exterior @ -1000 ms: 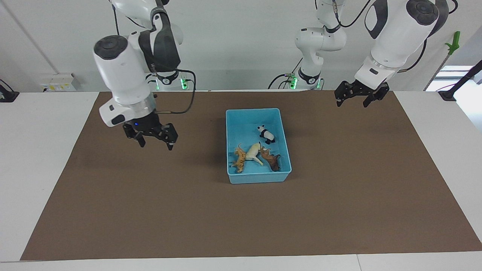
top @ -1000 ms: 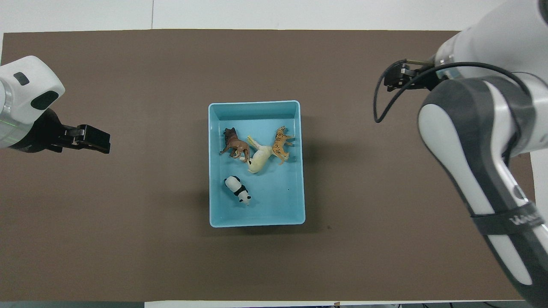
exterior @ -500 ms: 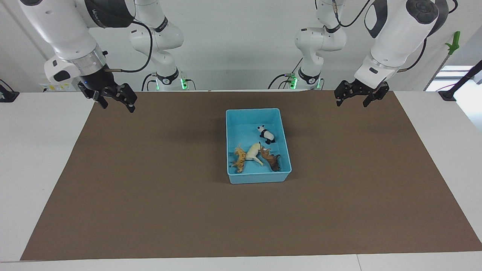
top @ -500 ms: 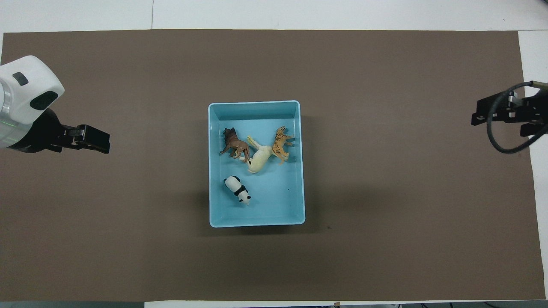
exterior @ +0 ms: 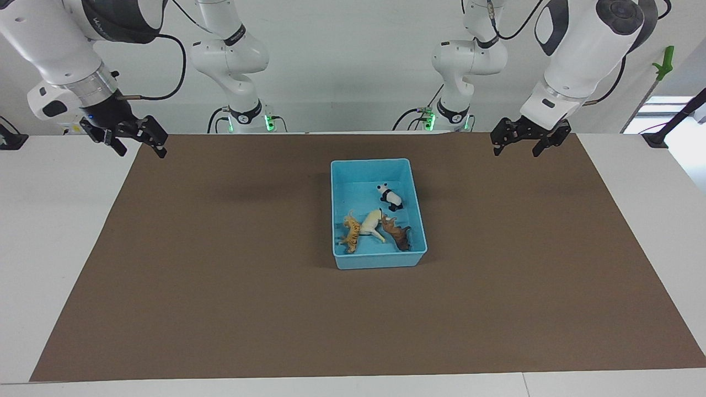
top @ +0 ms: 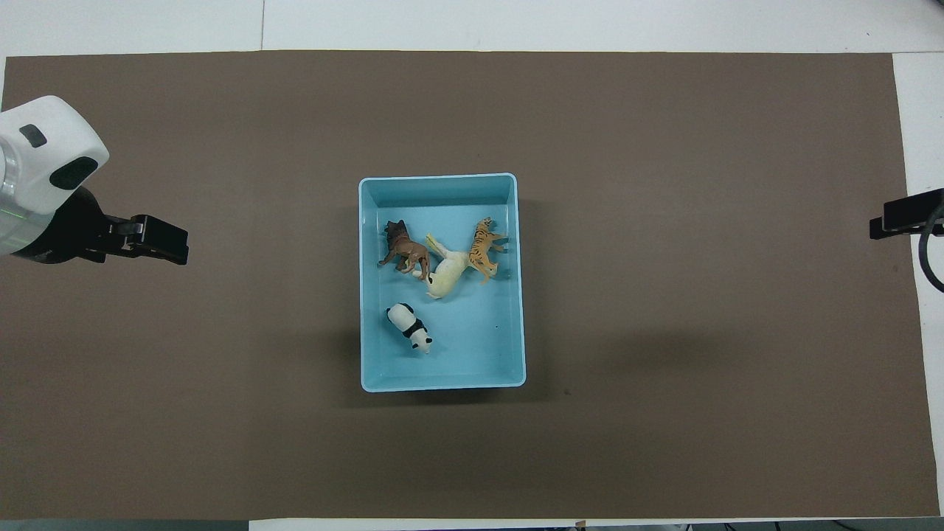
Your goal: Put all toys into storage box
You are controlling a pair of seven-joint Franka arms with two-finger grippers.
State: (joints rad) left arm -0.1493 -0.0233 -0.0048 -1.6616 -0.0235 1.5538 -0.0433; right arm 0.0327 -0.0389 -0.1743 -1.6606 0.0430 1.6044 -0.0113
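The light blue storage box [exterior: 378, 263] [top: 442, 385] sits mid-mat. In it are the panda [exterior: 391, 197] [top: 411, 328], the cream-white horse [exterior: 371, 224] [top: 447, 271], the tiger [exterior: 351, 231] [top: 483, 249] and the lion [exterior: 398, 232] [top: 403, 248]. The horse, tiger and lion lie close together, farther from the robots than the panda. My left gripper [exterior: 515, 150] [top: 158, 247] is open and empty, raised over the mat at the left arm's end. My right gripper [exterior: 139, 149] [top: 906, 217] is open and empty over the mat's edge at the right arm's end.
A brown mat [exterior: 220, 275] covers most of the white table [exterior: 49, 231]. No other loose object lies on it.
My right gripper has risen and pulled away from beside the box to the mat's edge at its own end. The left arm, box and toys have not moved.
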